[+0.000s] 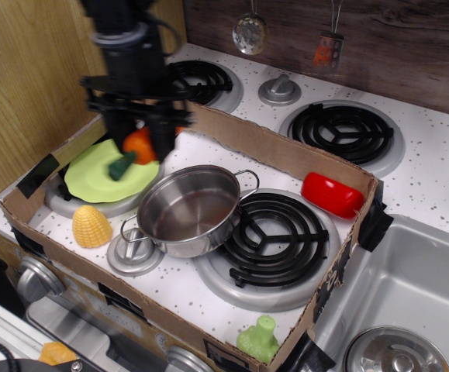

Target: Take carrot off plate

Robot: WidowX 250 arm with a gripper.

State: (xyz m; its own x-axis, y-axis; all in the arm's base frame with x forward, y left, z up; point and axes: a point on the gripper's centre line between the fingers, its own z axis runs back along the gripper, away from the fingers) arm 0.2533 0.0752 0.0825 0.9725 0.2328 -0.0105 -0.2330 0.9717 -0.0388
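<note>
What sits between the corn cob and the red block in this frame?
In the observation.image view, the steel pot stands between the corn cob and the red block, along with part of the black burner.

The gripper (pixel 140 138) holds the carrot (pixel 136 146) in the air above the plate (pixel 92 177), green end down, beside the pot (pixel 189 209).

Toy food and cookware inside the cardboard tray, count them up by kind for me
Toy foods: 4, the carrot held in the gripper, corn cob, red block, green broccoli
Plates: 1, lime-green plate
Pots: 1, steel pot
Total: 6
</note>
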